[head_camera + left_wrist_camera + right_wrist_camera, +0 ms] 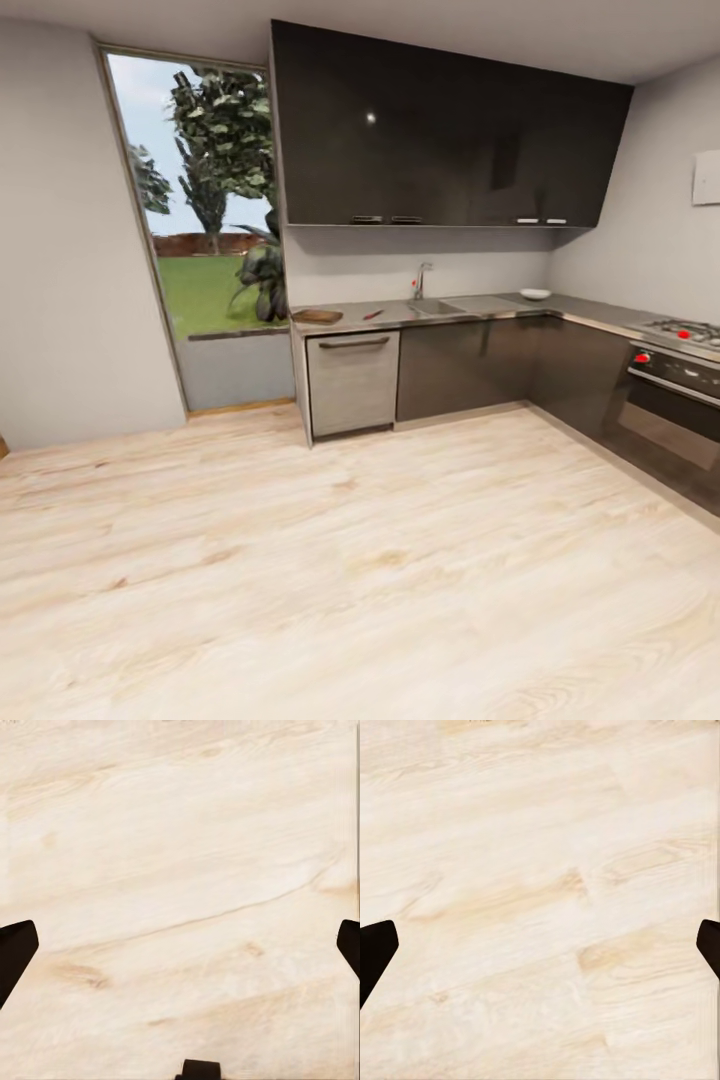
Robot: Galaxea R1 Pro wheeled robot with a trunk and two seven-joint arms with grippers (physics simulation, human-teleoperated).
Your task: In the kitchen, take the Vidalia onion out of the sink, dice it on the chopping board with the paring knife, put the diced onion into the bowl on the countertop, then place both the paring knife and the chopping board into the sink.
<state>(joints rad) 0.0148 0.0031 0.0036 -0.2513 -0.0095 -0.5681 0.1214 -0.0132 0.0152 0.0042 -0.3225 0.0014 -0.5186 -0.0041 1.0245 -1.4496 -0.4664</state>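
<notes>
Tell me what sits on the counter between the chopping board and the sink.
In the head view, the red-handled knife lies on the counter between the chopping board and the sink, apart from both.

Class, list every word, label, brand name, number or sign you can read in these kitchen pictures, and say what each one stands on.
None: no readable text in any view.
The oven front and the pale wall panel carry no legible marks; any there are too small or blurred.
The dark upper cabinets and dishwasher are plain.
</notes>
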